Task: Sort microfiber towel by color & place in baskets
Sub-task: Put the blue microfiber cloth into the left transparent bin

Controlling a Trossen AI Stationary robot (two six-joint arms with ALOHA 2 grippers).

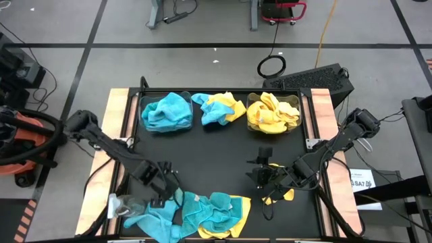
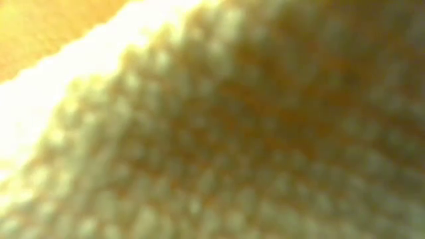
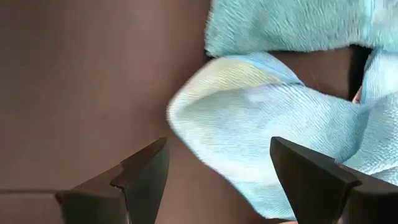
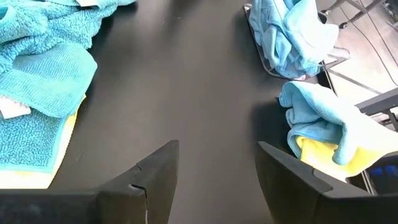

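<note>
Left tool (image 3: pixel 214 180) stands wide and empty over the teal towel (image 3: pixel 267 137) heaped at the bench's near edge; soft, limp, light cloth, best pinched at a raised fold; right tool (image 4: pixel 217 168) open, idle.

Place: a robotics lab or workshop test bay.
Floor: bare grey concrete (image 1: pixel 202 61) crossed by dark taped lines, seen from above around the rig.
Rig: a black tabletop (image 1: pixel 216 145) with pale wooden side strips, framed by metal rails, with two dark arms mounted at its left and right edges.
Cabling: a coiled black cable (image 1: pixel 271 66) lies on the floor beyond the tabletop's far edge; a yellow cord (image 1: pixel 327 30) runs across the floor.
Equipment: a red-framed cart (image 1: pixel 283 10) on castors and metal stand legs (image 1: pixel 162 13) beyond the far edge; an orange and black machine (image 1: pixel 20 145) with hoses past the left edge.
</note>
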